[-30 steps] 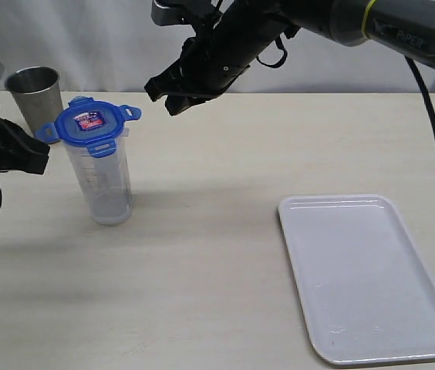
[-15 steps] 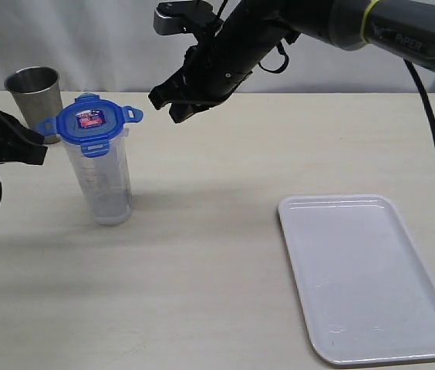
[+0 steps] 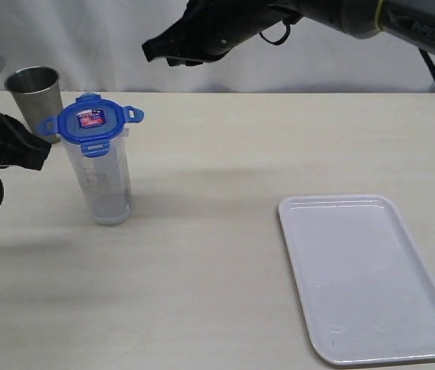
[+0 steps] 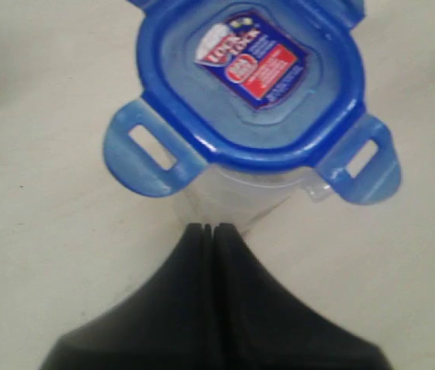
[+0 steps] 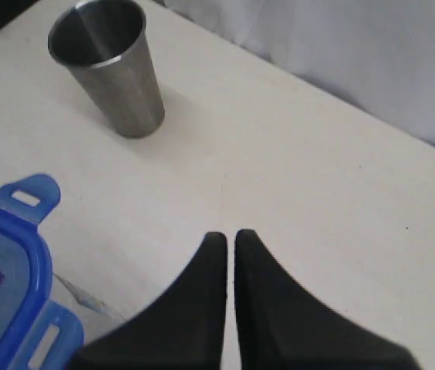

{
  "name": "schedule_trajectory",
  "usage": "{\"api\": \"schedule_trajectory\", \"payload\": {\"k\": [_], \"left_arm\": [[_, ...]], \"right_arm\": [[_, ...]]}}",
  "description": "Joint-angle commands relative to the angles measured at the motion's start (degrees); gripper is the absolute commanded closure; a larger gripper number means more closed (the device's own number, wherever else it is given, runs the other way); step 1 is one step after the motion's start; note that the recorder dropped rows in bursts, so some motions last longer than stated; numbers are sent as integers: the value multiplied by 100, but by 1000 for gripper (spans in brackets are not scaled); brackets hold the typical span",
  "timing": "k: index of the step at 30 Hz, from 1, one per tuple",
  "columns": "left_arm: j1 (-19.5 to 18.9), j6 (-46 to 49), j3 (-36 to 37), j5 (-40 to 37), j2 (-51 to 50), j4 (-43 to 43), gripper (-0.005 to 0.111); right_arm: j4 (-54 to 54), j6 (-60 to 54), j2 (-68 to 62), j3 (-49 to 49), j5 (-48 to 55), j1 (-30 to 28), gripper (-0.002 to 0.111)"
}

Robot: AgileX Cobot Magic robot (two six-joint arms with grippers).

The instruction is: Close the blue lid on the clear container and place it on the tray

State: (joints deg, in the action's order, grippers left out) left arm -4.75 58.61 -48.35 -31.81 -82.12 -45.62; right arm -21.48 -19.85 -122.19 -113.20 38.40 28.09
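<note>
Blue lid (image 3: 90, 122) rests on the clear container (image 3: 103, 181) just beside the left end effector (image 4: 211, 230), whose jaws are closed empty

A steel cup (image 3: 34, 91) stands upright at the far left of a pale beige worktop (image 3: 202, 270), near its back edge. The cup is plain brushed grey metal, tapering from a wide open rim to a narrower base. In the exterior view its lower part is hidden. In the right wrist view the whole cup (image 5: 113, 69) shows, with a dark inside and a soft shadow on the worktop beside it. The worktop is matt and lightly speckled. Behind it hangs a grey-white cloth backdrop (image 3: 86, 35) with soft vertical folds.
</note>
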Motion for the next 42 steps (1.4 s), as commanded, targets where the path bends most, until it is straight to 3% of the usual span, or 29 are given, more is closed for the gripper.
{"api": "schedule_trajectory", "payload": {"k": [1, 12, 21, 30, 36, 42], "left_arm": [[2, -212, -35, 351, -114, 214, 107], [-67, -340, -47, 793, -463, 239, 107], [-67, -301, -47, 975, -452, -64, 107], [-57, -275, -47, 633, -371, -258, 107], [-57, 674, -47, 343, -371, -1150, 107], [-57, 732, -47, 562, -371, -1211, 107]], "right_arm": [[-443, -331, -147, 24, -159, -25, 104], [-1065, -671, -913, -1124, 870, -25, 104], [-1065, -633, -991, -1128, 860, 43, 104], [-903, -507, -1090, -1103, 880, 221, 104], [-768, -348, -1177, -1103, 965, 221, 104], [-768, -372, -1177, -1103, 1248, 221, 104]]}}
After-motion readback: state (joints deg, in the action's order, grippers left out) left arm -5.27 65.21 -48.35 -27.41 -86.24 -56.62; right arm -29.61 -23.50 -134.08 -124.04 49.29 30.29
